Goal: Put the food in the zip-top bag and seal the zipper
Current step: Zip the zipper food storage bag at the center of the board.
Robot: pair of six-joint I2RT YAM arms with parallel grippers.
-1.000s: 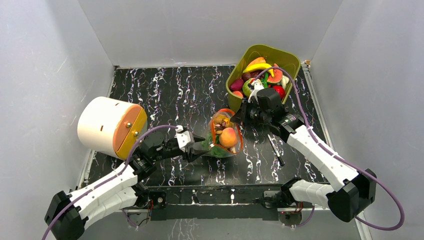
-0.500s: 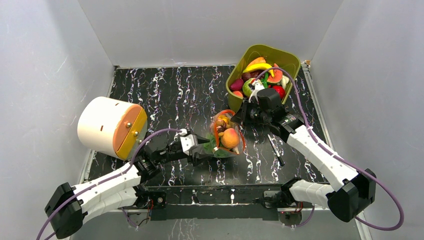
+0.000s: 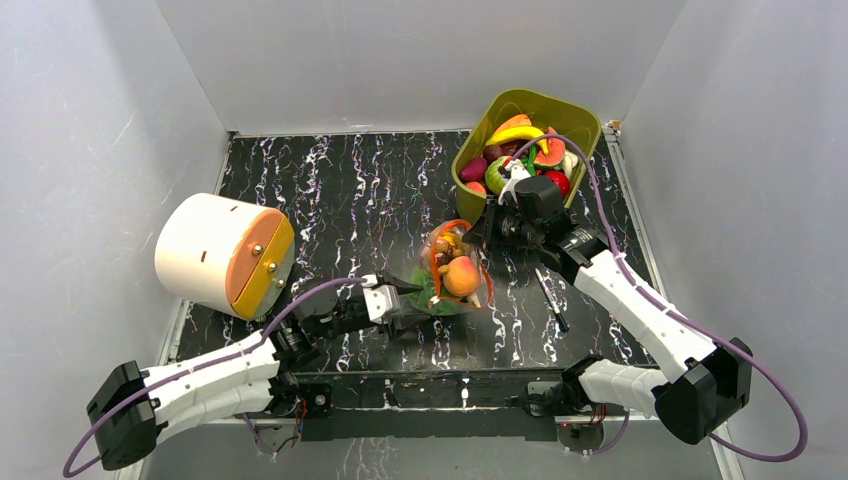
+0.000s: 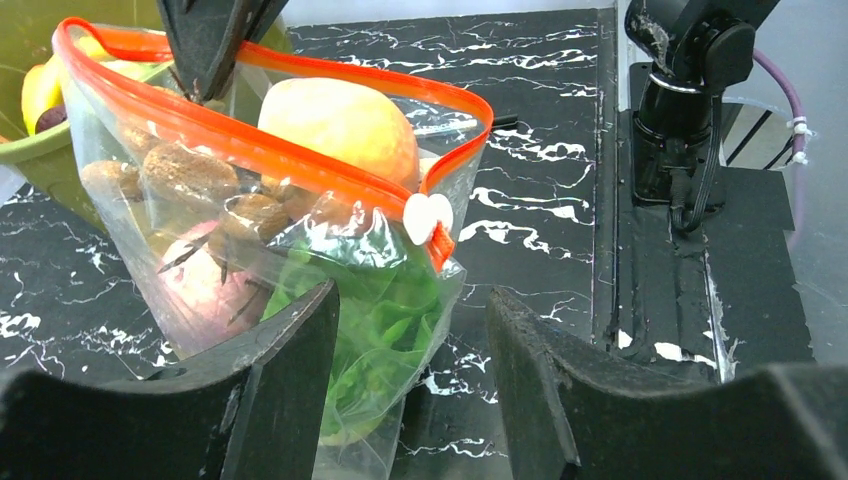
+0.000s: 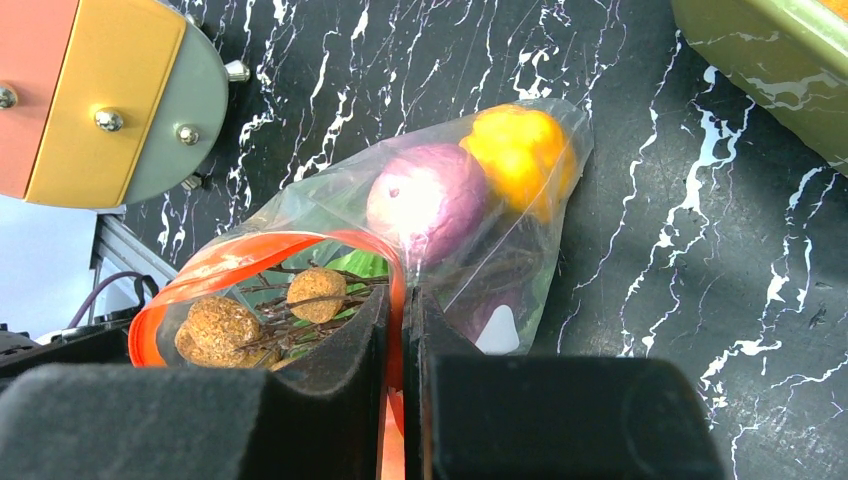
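Note:
The clear zip-top bag (image 3: pixel 452 270) stands on the black table with its mouth open. Inside are a peach-coloured fruit (image 4: pixel 340 120), green lettuce (image 4: pixel 380 300), a purple eggplant (image 5: pixel 425 200), a yellow pepper (image 5: pixel 515 150) and brown balls (image 5: pixel 315 290). The orange-red zipper (image 4: pixel 250 140) has its white slider (image 4: pixel 428 216) at the near end. My right gripper (image 5: pixel 400 320) is shut on the zipper strip at the bag's far end, also seen in the top view (image 3: pixel 480 232). My left gripper (image 4: pixel 410 380) is open, with the bag's lower corner between its fingers, also seen in the top view (image 3: pixel 418 298).
An olive-green tub (image 3: pixel 575 115) of toy fruit stands at the back right, close behind the right gripper. A white cylinder with an orange lid (image 3: pixel 225 255) lies at the left. A thin black stick (image 3: pixel 550 300) lies on the table under the right arm.
My left arm has swung right and nearer, its gripper sliding along the bag's near side towards the slider end. The bag has shifted slightly. The right gripper keeps its hold.

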